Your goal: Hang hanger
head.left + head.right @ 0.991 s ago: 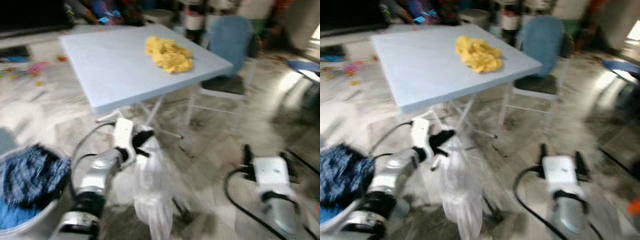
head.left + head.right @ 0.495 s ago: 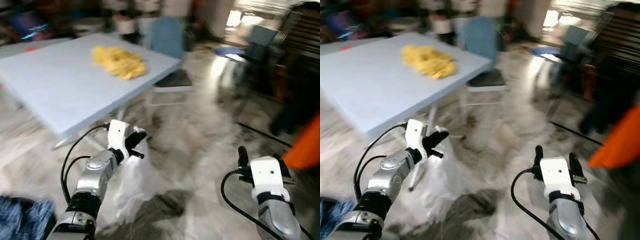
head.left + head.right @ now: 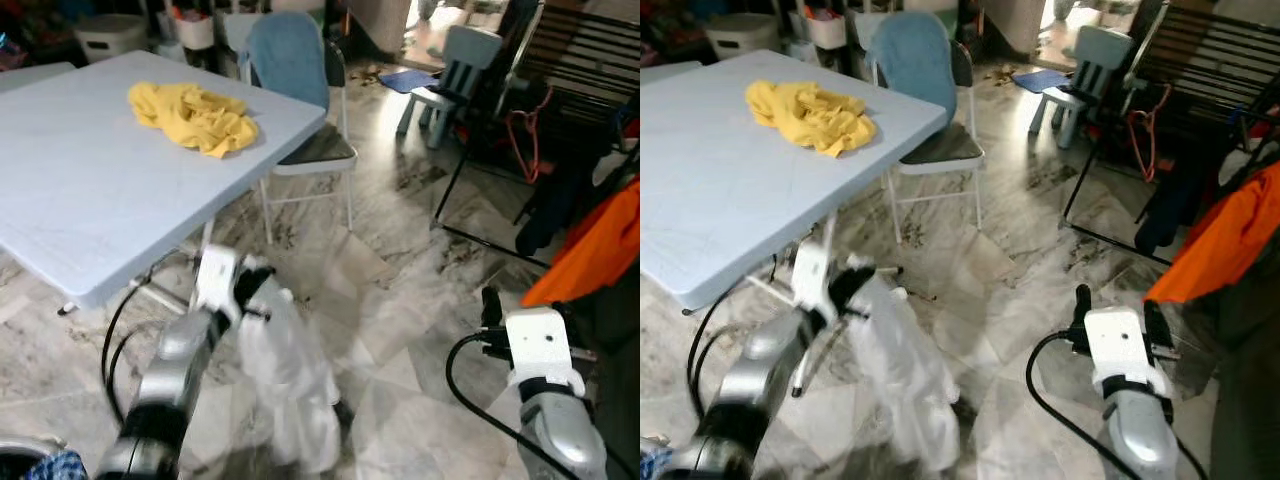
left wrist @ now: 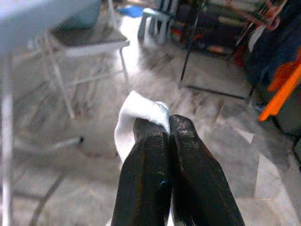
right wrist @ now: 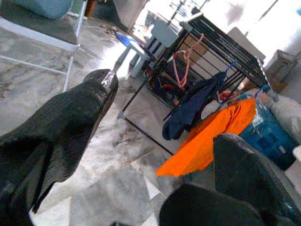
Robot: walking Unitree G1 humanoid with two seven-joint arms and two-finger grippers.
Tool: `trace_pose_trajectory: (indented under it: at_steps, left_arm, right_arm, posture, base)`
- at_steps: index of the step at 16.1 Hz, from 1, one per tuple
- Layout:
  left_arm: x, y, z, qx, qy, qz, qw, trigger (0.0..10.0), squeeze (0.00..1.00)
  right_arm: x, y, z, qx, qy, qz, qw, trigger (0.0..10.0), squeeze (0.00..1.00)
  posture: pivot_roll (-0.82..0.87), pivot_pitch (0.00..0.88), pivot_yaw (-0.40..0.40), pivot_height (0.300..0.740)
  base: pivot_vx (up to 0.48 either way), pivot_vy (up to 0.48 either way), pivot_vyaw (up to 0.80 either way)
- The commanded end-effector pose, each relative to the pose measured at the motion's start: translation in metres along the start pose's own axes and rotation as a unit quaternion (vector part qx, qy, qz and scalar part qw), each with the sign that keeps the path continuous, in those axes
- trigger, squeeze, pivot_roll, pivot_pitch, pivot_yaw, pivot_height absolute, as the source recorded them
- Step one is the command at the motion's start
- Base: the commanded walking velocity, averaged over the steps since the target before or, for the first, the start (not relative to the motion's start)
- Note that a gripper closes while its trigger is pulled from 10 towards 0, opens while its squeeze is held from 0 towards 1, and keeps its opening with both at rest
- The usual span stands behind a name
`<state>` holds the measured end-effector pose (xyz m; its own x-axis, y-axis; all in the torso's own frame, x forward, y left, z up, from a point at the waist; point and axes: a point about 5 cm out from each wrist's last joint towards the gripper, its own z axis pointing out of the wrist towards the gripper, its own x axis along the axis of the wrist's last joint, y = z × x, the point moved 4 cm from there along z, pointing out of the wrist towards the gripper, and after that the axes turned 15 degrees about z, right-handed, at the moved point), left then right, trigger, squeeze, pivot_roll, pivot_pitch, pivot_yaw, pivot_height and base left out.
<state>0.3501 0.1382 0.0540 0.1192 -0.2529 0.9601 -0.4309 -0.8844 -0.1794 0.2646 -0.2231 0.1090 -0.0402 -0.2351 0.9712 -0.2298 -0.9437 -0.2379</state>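
My left gripper is shut on the top of a white garment that hangs down from it over the marble floor. In the left wrist view the two black fingers press together on a fold of that white garment. I cannot make out a hanger inside it. My right gripper is held low at the right, open and with nothing in it. A black drying rack stands at the far right. On it are a pink hanger, a dark blue garment and an orange garment.
A light blue folding table with a yellow cloth stands close on my left. Behind it is a blue chair, and a small pale chair stands further back. A basket rim shows at the bottom left.
The camera has swung to the right: the table slid to the left and the drying rack with the orange garment came into view. The left gripper still holds the white garment.
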Motion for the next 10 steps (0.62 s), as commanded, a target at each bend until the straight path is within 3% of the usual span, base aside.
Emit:
trace_pose_trajectory:
  at_steps: [1,2,6,7,10]
  left_arm:
    - [0.012,-0.004,-0.002,0.012,0.021,0.013,1.0,10.0,0.0]
    - [0.005,-0.005,-0.012,0.025,0.017,0.011,0.999,10.0,0.0]
    - [-0.001,0.001,-0.027,0.047,0.024,0.015,0.998,10.0,0.0]
    - [0.003,0.004,-0.028,0.043,0.034,0.02,0.998,10.0,0.0]
    - [0.016,-0.009,-0.024,0.063,0.048,0.04,0.996,10.0,0.0]
  right_arm:
    - [0.004,0.0,0.006,0.007,0.005,-0.004,1.0,10.0,0.0]
    - [0.007,-0.003,0.015,0.019,0.008,-0.006,1.0,10.0,0.0]
    - [0.012,-0.016,0.038,0.053,0.009,-0.009,0.999,10.0,0.0]
    - [0.012,-0.017,0.042,0.053,0.011,-0.006,0.999,10.0,0.0]
    - [0.005,-0.013,0.042,0.033,0.002,0.026,0.999,10.0,0.0]
  posture:
    - [0.1,0.0,-0.116,0.74]
    - [0.13,0.0,-0.142,0.74]
    - [0.21,0.0,-0.203,0.74]
    - [0.21,0.0,-0.203,0.74]
    - [0.22,0.0,-0.183,0.74]
  base:
    - [0.0,0.0,0.0]
    - [0.0,0.0,0.0]
    - [0.0,0.0,0.0]
    - [0.0,0.0,0.0]
    - [0.0,0.0,0.0]
